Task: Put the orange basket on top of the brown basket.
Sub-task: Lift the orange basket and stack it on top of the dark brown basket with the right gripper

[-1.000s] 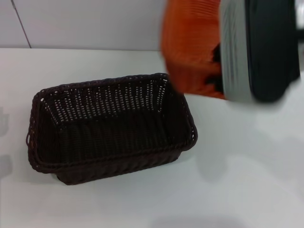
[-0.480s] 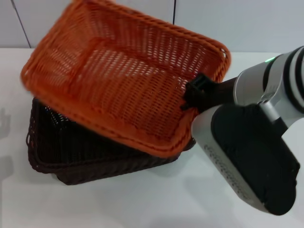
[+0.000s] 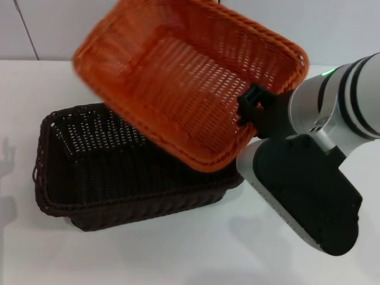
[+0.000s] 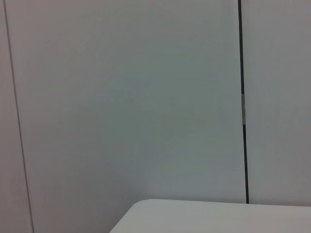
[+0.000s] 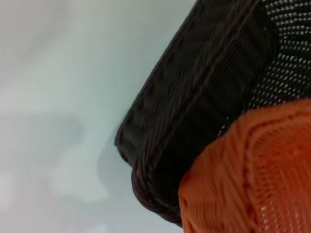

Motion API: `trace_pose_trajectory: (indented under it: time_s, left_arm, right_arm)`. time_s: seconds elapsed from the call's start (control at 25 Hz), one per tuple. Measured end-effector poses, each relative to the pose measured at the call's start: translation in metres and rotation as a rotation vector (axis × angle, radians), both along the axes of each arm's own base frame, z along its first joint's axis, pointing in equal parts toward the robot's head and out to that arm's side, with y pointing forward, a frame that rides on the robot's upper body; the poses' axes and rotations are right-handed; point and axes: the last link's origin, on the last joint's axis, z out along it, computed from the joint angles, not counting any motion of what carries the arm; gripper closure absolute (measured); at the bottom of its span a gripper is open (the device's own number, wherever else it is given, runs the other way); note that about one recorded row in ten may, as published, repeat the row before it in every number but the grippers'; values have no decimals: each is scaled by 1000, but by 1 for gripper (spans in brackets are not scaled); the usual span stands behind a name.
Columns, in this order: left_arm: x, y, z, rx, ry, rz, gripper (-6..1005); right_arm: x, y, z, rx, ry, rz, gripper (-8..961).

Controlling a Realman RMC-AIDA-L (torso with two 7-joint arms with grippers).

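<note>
right gripper clamped on orange basket rim, centre-right | basket tilted, upper centre, overlapping brown basket below-left | long axes skewed; needs levelling | left gripper unseen

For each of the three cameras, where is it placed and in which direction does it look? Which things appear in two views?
Head view: from the robot's head, looking forward and down at the table; the right gripper grips the rim of the tilted orange basket above the brown basket.
Left wrist view: faces the wall and a table corner; no part of the robot shows.
Right wrist view: looks closely at both baskets; no fingers show.
Shared: head and right wrist views show both baskets.
</note>
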Motion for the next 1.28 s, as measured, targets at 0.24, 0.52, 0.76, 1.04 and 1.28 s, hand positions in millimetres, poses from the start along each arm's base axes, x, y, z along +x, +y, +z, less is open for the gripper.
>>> trace_pose_trajectory:
  time_s: [0.24,0.52,0.76,1.04,1.28]
  left_arm:
    - [-1,0,1,3,1,6,275]
    - [-2,1,2,8,-4,11,275]
    - [-7,-1,11,51,-19,35,274]
    - [-11,-3,13,63,-21,49,274]
    - [-11,-3,12,63,-21,52,274]
  right_arm:
    - [1,4,-6,-10,-16,18,790]
    - [-4,-1,-11,-27,-14,45,791]
    - [-8,-12,-15,-50,-8,73,792]
    - [-9,-22,-20,-81,-34,91,800]
    - [-1,-18,-19,-76,-57,62,802]
